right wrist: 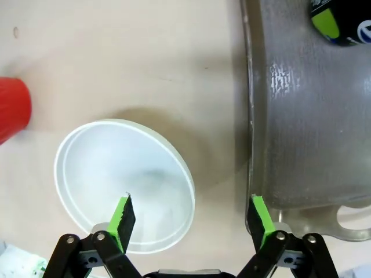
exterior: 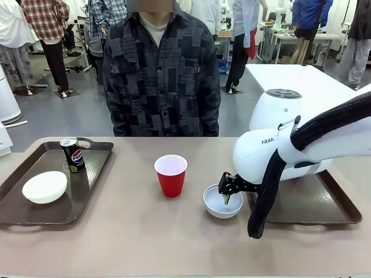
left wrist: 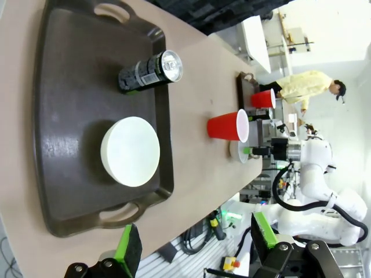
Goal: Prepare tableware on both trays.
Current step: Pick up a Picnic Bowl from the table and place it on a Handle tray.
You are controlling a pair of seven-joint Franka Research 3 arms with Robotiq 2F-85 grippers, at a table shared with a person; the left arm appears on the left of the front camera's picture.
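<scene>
On the left tray (exterior: 93, 191) stand a white bowl (exterior: 44, 186) and a black Pepsi can (exterior: 72, 154). A red cup (exterior: 171, 174) stands on the table's middle. Beside it the second white bowl (exterior: 223, 202) rests on the table, just left of the right tray (exterior: 316, 202). My right gripper (exterior: 228, 194) hangs open over this bowl (right wrist: 124, 185); one finger (right wrist: 123, 215) is over its inside, the other (right wrist: 259, 214) is outside, near the tray's rim (right wrist: 250, 145). The second can (right wrist: 342, 20) stands on the right tray. My left gripper (left wrist: 197, 243) is open, beyond the left tray's (left wrist: 69, 116) near edge.
A person in a dark patterned shirt (exterior: 162, 69) stands at the table's far side, hands out of sight. My right arm (exterior: 301, 145) covers much of the right tray. A second red cup (left wrist: 264, 98) shows far off by the right tray. Mostly bare table lies between the trays.
</scene>
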